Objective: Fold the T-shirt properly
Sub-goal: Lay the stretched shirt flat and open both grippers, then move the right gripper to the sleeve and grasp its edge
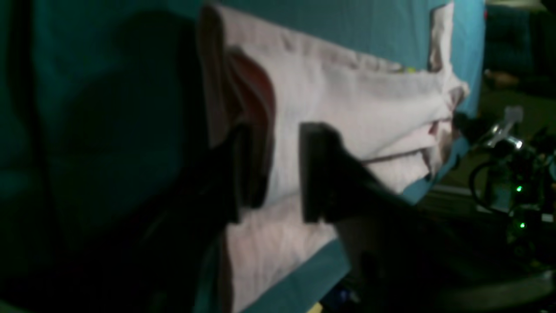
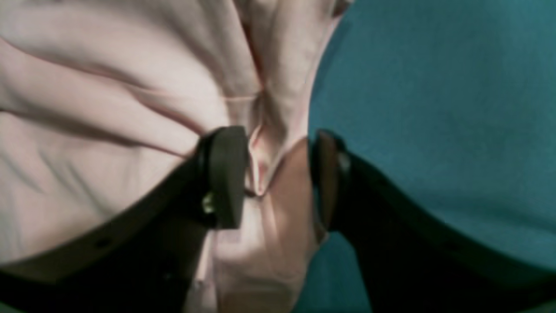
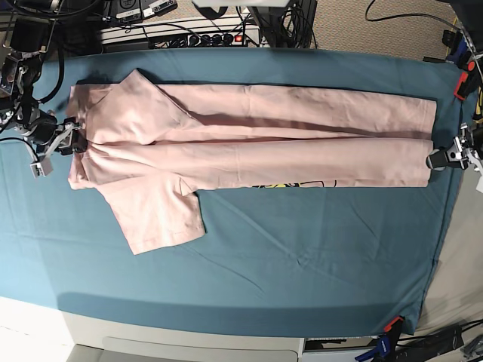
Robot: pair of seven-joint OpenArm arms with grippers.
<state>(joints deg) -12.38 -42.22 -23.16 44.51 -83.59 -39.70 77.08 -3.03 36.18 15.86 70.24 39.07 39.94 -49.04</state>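
Pale pink T-shirt (image 3: pixel 249 143) stretched lengthwise across the teal cloth (image 3: pixel 302 256), nearer its far edge than its near edge, folded into a long band. One short sleeve (image 3: pixel 158 215) spread out toward the cloth's near side from the shirt's collar end; another sleeve flap (image 3: pixel 132 102) folded over the band on the far side. A sliver of dark and yellow print (image 3: pixel 290 184) peeking from under the band's near edge.

Right gripper (image 3: pixel 73 140) at the shirt's collar end, above the bunched fabric there. In the right wrist view, jaws parted with a ridge of pink fabric (image 2: pixel 278 174) standing between the fingers (image 2: pixel 226 174); one finger resting on the shirt, the other at the shirt's edge over the cloth. No clamp visible on the fabric.

Left gripper (image 3: pixel 439 158) at the shirt's hem end, just off its edge. In the left wrist view, dark and blurred, jaws spread with shirt fabric (image 1: pixel 286 174) showing in the gap between the fingers (image 1: pixel 317 174); not pinched shut.

Cables and equipment (image 3: pixel 189 23) beyond the cloth's far edge.
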